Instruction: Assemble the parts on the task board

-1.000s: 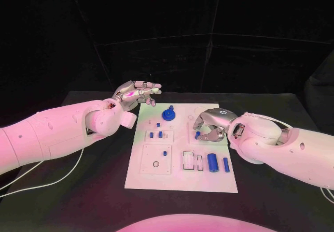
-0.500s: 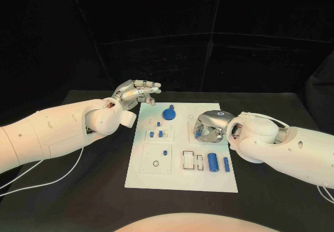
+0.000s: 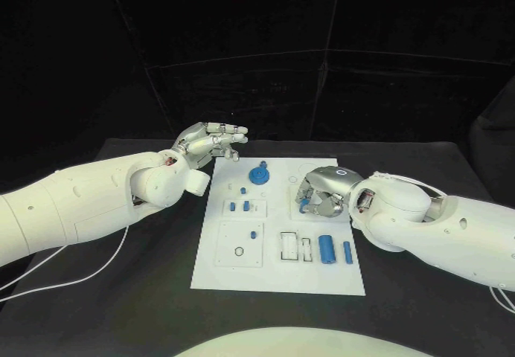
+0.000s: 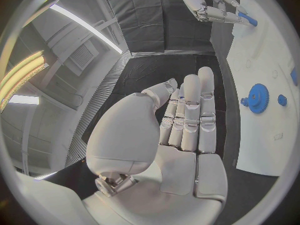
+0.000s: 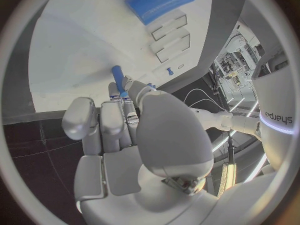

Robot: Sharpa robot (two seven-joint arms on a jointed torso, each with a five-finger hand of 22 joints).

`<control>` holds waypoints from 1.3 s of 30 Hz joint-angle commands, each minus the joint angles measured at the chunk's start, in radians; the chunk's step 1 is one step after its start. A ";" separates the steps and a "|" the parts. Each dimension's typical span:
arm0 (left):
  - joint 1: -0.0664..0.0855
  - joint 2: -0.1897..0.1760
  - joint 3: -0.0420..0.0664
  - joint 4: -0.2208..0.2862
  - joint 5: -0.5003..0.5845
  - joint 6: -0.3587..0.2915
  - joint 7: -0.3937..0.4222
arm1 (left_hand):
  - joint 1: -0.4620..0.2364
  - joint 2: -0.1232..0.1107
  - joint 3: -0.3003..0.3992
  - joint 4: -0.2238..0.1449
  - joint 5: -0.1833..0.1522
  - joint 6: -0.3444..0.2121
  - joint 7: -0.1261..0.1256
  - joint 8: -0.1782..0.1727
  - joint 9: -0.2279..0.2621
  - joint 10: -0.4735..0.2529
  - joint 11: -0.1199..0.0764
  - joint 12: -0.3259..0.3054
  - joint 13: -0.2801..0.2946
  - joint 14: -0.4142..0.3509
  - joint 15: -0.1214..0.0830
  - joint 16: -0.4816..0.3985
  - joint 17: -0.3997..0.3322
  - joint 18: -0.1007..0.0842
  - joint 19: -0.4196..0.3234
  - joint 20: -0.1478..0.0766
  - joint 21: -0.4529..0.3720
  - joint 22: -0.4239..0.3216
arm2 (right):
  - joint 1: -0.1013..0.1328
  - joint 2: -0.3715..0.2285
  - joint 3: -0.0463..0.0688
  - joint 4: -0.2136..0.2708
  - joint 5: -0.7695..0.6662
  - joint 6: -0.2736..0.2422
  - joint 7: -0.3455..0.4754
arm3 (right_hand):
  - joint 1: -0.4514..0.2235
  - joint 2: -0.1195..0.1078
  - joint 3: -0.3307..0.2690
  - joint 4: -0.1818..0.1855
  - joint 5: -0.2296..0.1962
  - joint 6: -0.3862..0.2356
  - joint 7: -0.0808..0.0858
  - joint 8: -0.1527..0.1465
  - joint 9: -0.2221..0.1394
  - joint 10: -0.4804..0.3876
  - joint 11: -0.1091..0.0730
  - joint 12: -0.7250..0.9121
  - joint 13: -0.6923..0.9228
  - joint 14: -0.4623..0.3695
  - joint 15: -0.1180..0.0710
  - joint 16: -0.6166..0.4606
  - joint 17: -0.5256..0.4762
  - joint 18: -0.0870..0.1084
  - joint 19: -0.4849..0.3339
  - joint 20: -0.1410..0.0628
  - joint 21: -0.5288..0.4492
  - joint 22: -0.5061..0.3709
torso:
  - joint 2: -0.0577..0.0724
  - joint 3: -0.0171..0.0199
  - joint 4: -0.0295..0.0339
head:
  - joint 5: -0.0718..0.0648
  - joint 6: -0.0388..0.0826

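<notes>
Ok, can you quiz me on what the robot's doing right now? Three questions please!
1. True or false: the left hand holds the gear.
2. Where is the big cylinder? A: in the left hand. B: lying on the board. C: on the black table, off the board.
3. Fill the gap: the right hand pinches a small blue ____.

Key
1. False: the gear sits on the board and the left hand holds nothing.
2. B.
3. peg.
</notes>
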 commanded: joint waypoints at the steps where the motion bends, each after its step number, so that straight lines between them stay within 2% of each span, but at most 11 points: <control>1: 0.002 0.000 0.001 0.000 0.003 0.013 0.004 | -0.009 0.000 -0.002 -0.003 0.006 -0.004 0.000 0.004 0.000 -0.009 0.000 0.006 -0.001 -0.007 0.000 0.004 -0.002 0.013 -0.007 0.001 -0.003 -0.002 | 0.003 -0.015 0.002 0.030 0.005 -0.120 0.021 | 0.006 0.004 0.014 -0.006 0.004 0.006 0.005 -0.002 -0.001 0.022 -0.013 -0.010 0.002 0.018 -0.006 0.006 -0.001 -0.008 0.004 0.000 0.005 0.000 | -0.001 -0.0011 0.0012 | 0.000 0.001; 5: 0.002 -0.001 0.001 0.000 0.003 0.012 0.004 | -0.009 0.000 -0.002 -0.003 0.006 -0.004 0.000 0.004 0.000 -0.009 0.000 0.006 -0.001 -0.007 0.000 0.004 -0.002 0.013 -0.007 0.001 -0.003 -0.002 | 0.003 -0.042 0.004 0.078 0.044 -0.131 0.032 | 0.002 -0.003 0.022 -0.011 0.005 0.005 0.006 -0.005 -0.003 0.022 -0.012 -0.016 0.002 0.017 -0.005 0.006 -0.002 -0.008 0.004 0.001 0.006 0.001 | -0.001 -0.0005 0.0006 | 0.004 0.000; 9: 0.002 -0.002 0.001 0.000 0.003 0.012 0.004 | -0.009 0.000 -0.002 -0.003 0.006 -0.004 0.000 0.004 0.000 -0.009 0.000 0.006 -0.001 -0.007 0.000 0.004 -0.002 0.013 -0.007 0.001 -0.003 -0.002 | 0.003 -0.057 0.012 0.123 0.089 -0.135 0.053 | 0.000 -0.008 0.029 -0.015 0.009 0.004 0.007 -0.007 -0.003 0.023 -0.011 -0.020 0.003 0.017 -0.004 0.006 -0.004 -0.008 0.003 0.001 0.006 0.000 | -0.002 -0.0022 0.0008 | 0.005 0.001; 14: 0.002 -0.002 0.001 0.000 0.003 0.011 0.005 | -0.008 0.002 -0.002 -0.004 0.006 -0.004 0.001 0.005 0.000 -0.010 0.000 0.007 0.000 -0.008 0.000 0.005 -0.002 0.013 -0.008 0.001 -0.003 -0.002 | 0.003 -0.019 0.015 0.145 0.135 -0.127 0.092 | -0.002 -0.012 0.034 -0.019 0.013 0.004 0.008 -0.008 -0.004 0.024 -0.011 -0.023 0.003 0.017 -0.003 0.008 -0.003 -0.008 0.003 0.002 0.006 0.001 | 0.000 -0.0013 0.0005 | 0.013 0.000; 19: 0.002 0.003 0.001 -0.001 0.003 0.011 0.005 | -0.008 0.002 -0.002 -0.004 0.006 -0.004 0.001 0.005 0.000 -0.010 0.000 0.007 0.000 -0.008 0.000 0.005 -0.002 0.013 -0.008 0.001 -0.003 -0.002 | -0.004 0.055 0.014 0.119 0.132 -0.110 0.123 | -0.006 -0.015 0.041 -0.024 0.018 0.001 0.010 -0.012 -0.005 0.022 -0.009 -0.029 0.003 0.016 -0.002 0.008 -0.004 -0.008 0.002 0.002 0.006 -0.001 | 0.000 -0.0017 0.0026 | 0.018 -0.003; 25: 0.002 0.008 0.001 -0.003 0.003 0.010 0.006 | -0.008 0.002 -0.002 -0.004 0.006 -0.004 0.001 0.005 0.000 -0.010 0.000 0.007 0.000 -0.008 0.000 0.005 -0.002 0.013 -0.008 0.001 -0.003 -0.002 | -0.039 0.141 0.010 0.074 0.094 -0.078 0.153 | -0.009 -0.017 0.045 -0.026 0.021 -0.002 0.012 -0.015 -0.006 0.019 -0.007 -0.034 0.002 0.016 -0.001 0.008 -0.004 -0.008 0.001 0.003 0.006 -0.001 | 0.001 -0.0023 0.0020 | 0.032 -0.009; 32: 0.002 0.013 0.001 -0.005 0.003 0.010 0.006 | -0.008 0.002 -0.002 -0.004 0.006 -0.004 0.001 0.005 0.000 -0.010 0.000 0.007 0.000 -0.008 0.000 0.005 -0.002 0.013 -0.008 0.001 -0.003 -0.002 | -0.078 0.202 -0.002 0.029 0.057 -0.033 0.163 | -0.012 -0.018 0.048 -0.028 0.022 -0.004 0.013 -0.017 -0.007 0.017 -0.006 -0.037 0.002 0.016 0.000 0.008 -0.006 -0.008 0.000 0.004 0.005 -0.002 | 0.000 -0.0014 0.0002 | 0.044 -0.018; 39: 0.002 0.015 0.001 -0.005 0.003 0.011 0.006 | -0.007 0.002 -0.002 -0.005 0.006 -0.005 0.000 0.006 0.001 -0.011 0.000 0.009 0.000 -0.009 0.000 0.005 -0.002 0.013 -0.008 0.001 -0.003 -0.002 | -0.094 0.234 -0.006 -0.002 0.030 0.002 0.155 | -0.014 -0.019 0.050 -0.029 0.023 -0.006 0.014 -0.019 -0.008 0.015 -0.005 -0.040 0.002 0.016 0.001 0.008 -0.007 -0.008 -0.001 0.005 0.005 -0.002 | 0.000 -0.0007 0.0018 | 0.051 -0.025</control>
